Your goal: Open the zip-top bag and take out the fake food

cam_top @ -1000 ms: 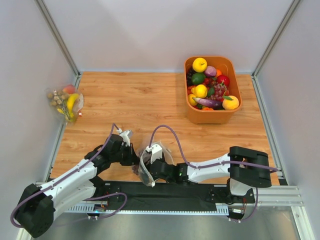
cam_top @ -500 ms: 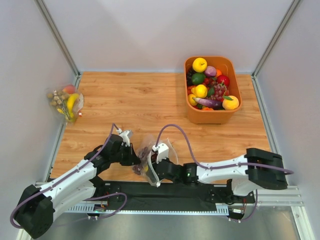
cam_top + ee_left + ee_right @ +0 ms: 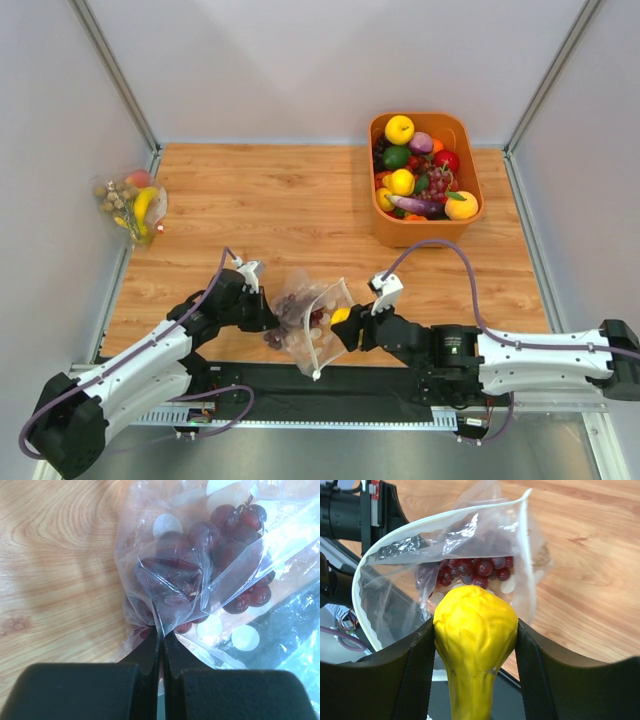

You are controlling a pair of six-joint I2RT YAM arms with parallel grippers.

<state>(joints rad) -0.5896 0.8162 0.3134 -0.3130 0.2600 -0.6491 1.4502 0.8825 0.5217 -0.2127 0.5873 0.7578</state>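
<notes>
**One fruit gripped at bag mouth**

One zip-top bag (image 3: 312, 325) sits open at the desk's (image 3: 260, 200) near edge, with one grape bunch (image 3: 227, 540) inside. Left end effector (image 3: 160, 645) is closed, pinching the bag's corner. Right end effector (image 3: 474, 627) grips one small yellow fruit (image 3: 475, 655) at the mouth (zip rim gaping). One orange bin (image 3: 425, 236) of fruit stands far right, one second bag (image 3: 130, 200) far left.

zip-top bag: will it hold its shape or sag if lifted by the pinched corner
Likely floppy: the zip-top bag is thin film, crumpled where the left gripper pinches it. The grapes would probably slide low and weigh it down. Its mouth gapes, so tipping may spill them.
</notes>
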